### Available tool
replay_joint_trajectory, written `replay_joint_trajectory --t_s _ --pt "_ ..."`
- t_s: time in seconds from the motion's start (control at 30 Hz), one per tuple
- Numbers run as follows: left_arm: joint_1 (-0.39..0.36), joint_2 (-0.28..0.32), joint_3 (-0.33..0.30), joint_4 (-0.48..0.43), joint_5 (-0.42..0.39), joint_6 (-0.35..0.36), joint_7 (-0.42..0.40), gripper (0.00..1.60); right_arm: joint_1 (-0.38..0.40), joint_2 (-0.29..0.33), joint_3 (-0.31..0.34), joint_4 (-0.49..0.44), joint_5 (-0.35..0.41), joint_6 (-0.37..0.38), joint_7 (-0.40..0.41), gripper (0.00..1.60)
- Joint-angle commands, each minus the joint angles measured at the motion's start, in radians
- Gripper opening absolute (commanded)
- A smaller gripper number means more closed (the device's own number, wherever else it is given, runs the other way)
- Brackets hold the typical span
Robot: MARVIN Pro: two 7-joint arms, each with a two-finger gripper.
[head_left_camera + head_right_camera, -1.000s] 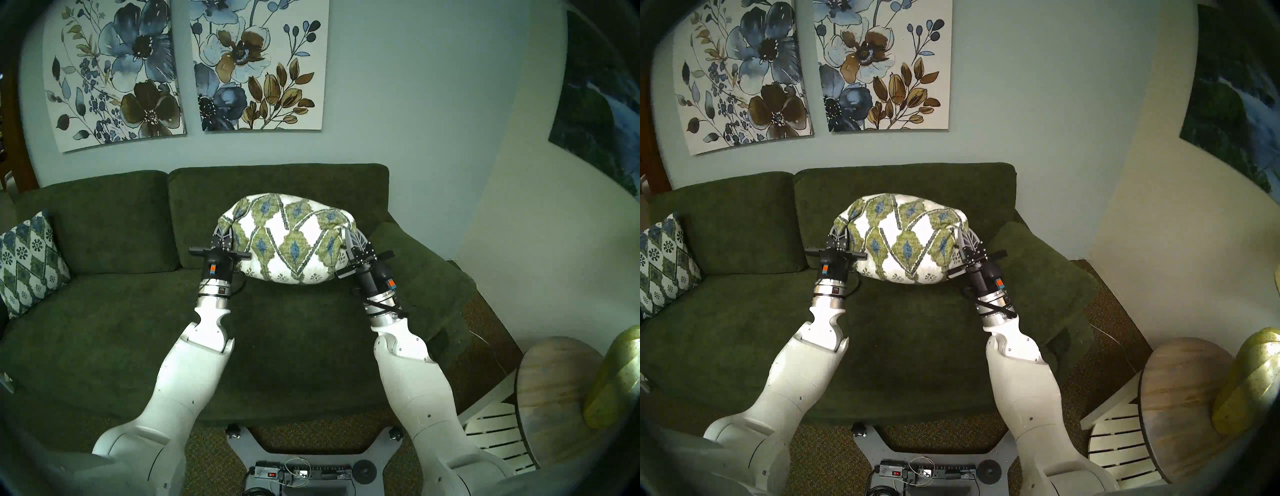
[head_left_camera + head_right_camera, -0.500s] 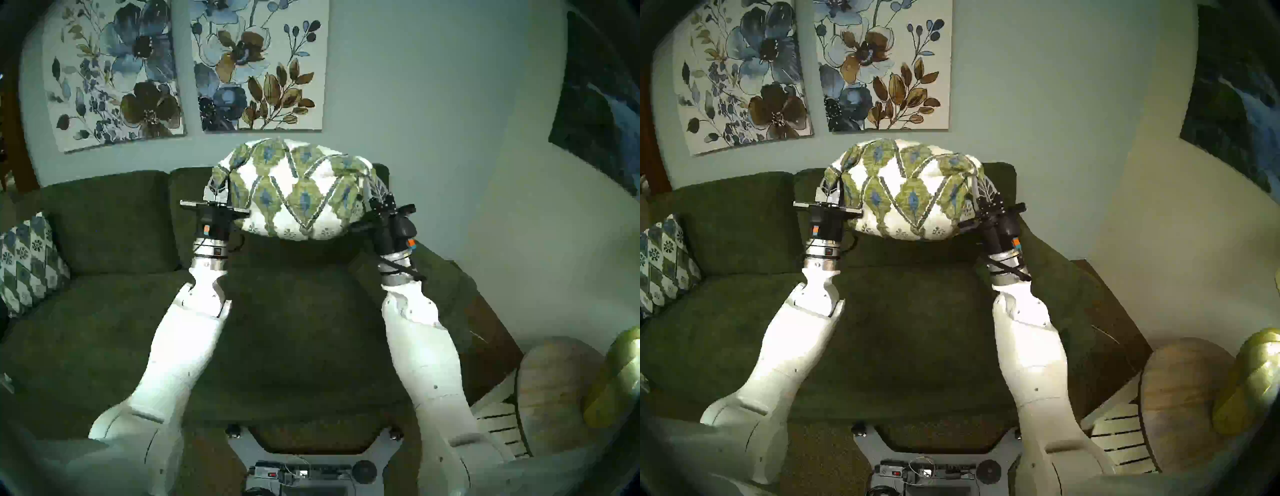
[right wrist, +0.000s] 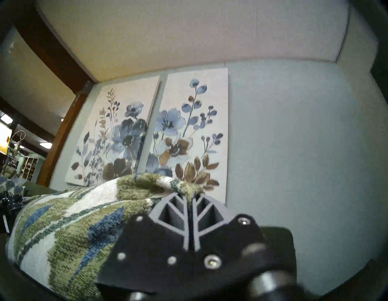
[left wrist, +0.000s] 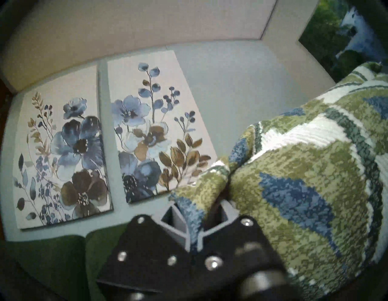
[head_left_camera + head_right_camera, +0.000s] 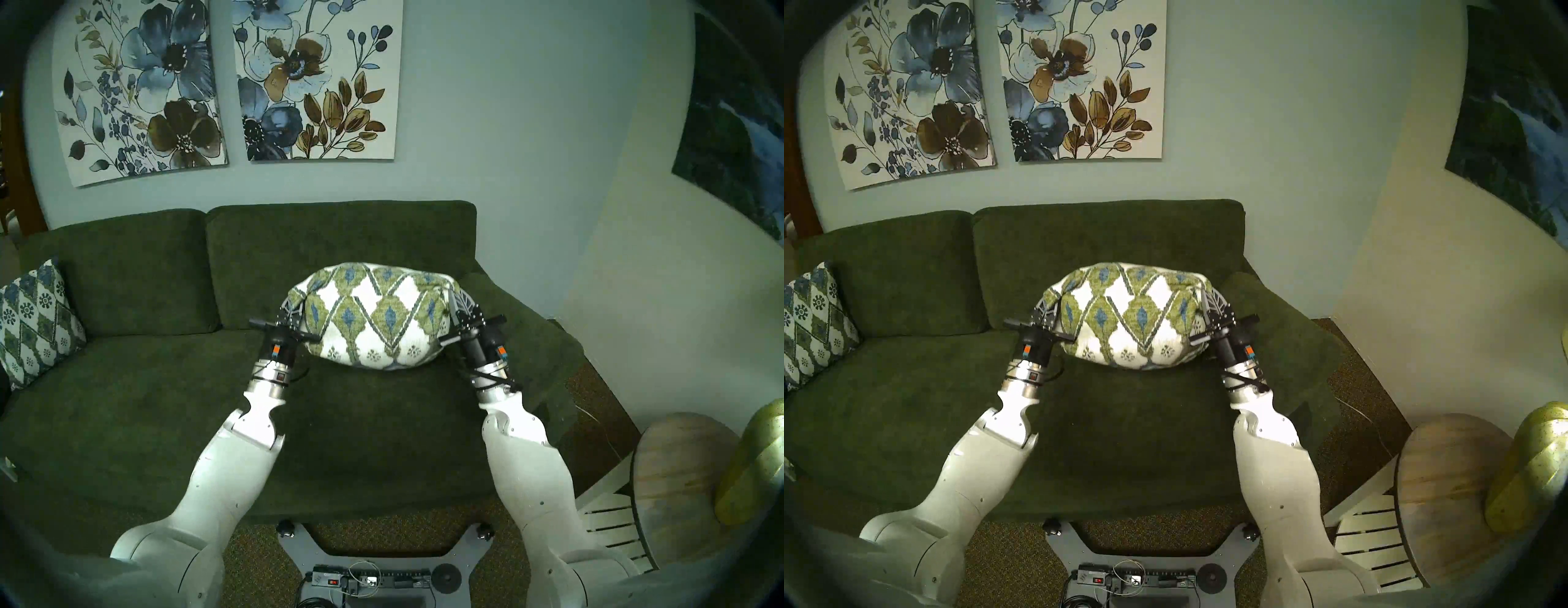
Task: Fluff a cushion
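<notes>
The cushion (image 5: 373, 316) (image 5: 1127, 316) is a plump cream pillow with olive-green and blue diamonds and zigzags. I hold it between both arms just above the seat of the green sofa (image 5: 127, 390). My left gripper (image 5: 297, 302) (image 5: 1048, 306) is shut on the cushion's left corner; the left wrist view shows fabric (image 4: 197, 201) pinched between its fingers. My right gripper (image 5: 455, 299) (image 5: 1206, 299) is shut on the right corner, with fabric (image 3: 192, 192) between its fingers. The cushion bulges and sags between the grips.
A smaller, bluer patterned pillow (image 5: 36, 325) leans at the sofa's left end. A loose green cushion (image 5: 526, 339) lies on the sofa's right. A round wooden side table (image 5: 679, 475) with a yellow-green object (image 5: 755, 463) stands at the right. Two floral canvases (image 5: 229, 85) hang above.
Both arms swung the cushion up above the sofa back half a second ago and have now brought it back down, slightly further right than a second ago. Both grips have held.
</notes>
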Motion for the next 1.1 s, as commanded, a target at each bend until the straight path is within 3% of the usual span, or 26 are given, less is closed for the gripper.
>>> replay_joint_trajectory --t_s 0.0,0.3,1.07 --pt "0.082 -0.003 0.002 0.101 -0.002 0.004 0.005 0.00 -0.096 0.010 0.028 0.101 0.000 -0.010 -0.013 0.00" --pt "0.132 -0.018 0.011 0.217 -0.005 0.000 0.006 0.00 -0.137 0.004 0.035 0.221 0.003 -0.010 -0.018 0.00" --pt "0.079 -0.028 -0.001 0.358 -0.010 0.002 0.010 0.00 -0.139 -0.014 0.028 0.380 -0.009 -0.010 0.010 0.00"
